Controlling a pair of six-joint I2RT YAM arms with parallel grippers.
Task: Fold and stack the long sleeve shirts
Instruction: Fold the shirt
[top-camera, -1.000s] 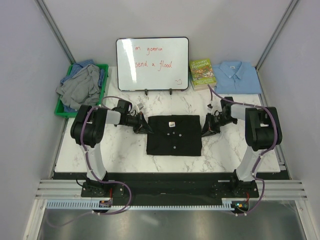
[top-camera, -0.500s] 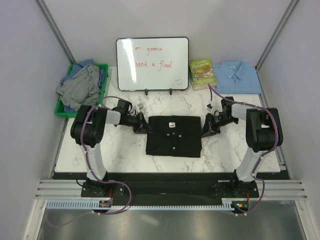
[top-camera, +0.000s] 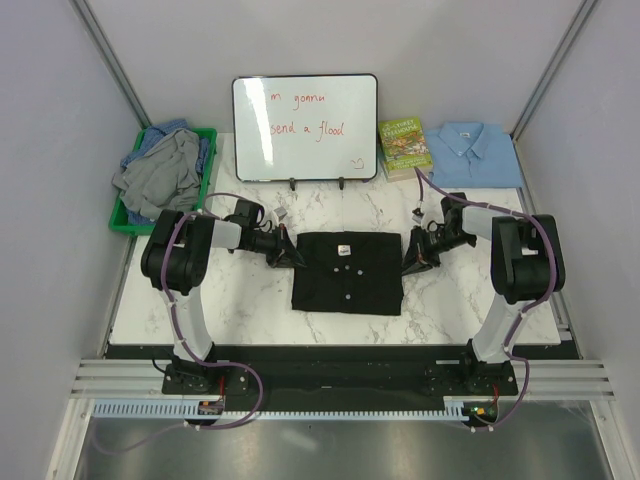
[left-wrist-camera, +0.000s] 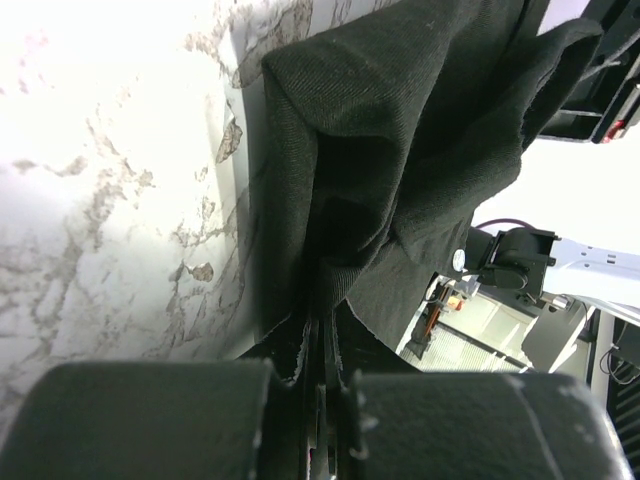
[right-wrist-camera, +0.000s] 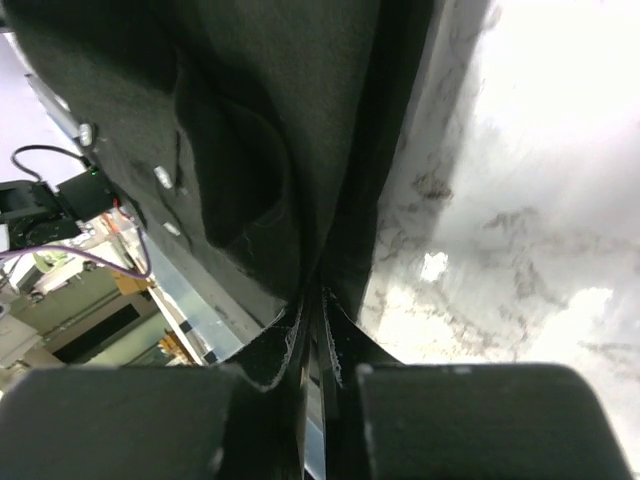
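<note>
A folded black shirt (top-camera: 347, 271) with small pale buttons lies at the middle of the marble table (top-camera: 250, 300). My left gripper (top-camera: 287, 256) is shut on its upper left edge; in the left wrist view the black fabric (left-wrist-camera: 400, 150) bunches up from the closed jaws (left-wrist-camera: 322, 335). My right gripper (top-camera: 411, 259) is shut on its upper right edge; the right wrist view shows the cloth (right-wrist-camera: 250, 150) pinched between the jaws (right-wrist-camera: 318, 310). A folded light blue collared shirt (top-camera: 473, 154) lies at the back right. Grey and blue shirts (top-camera: 165, 170) fill a green bin.
A whiteboard (top-camera: 305, 128) with red writing stands at the back centre. A green-covered book (top-camera: 404, 145) lies between it and the light blue shirt. The green bin (top-camera: 209, 140) sits at the back left. Grey walls close in both sides.
The black shirt has slid slightly toward the near side and left with both grippers still pinching its upper corners. Little else has moved.
</note>
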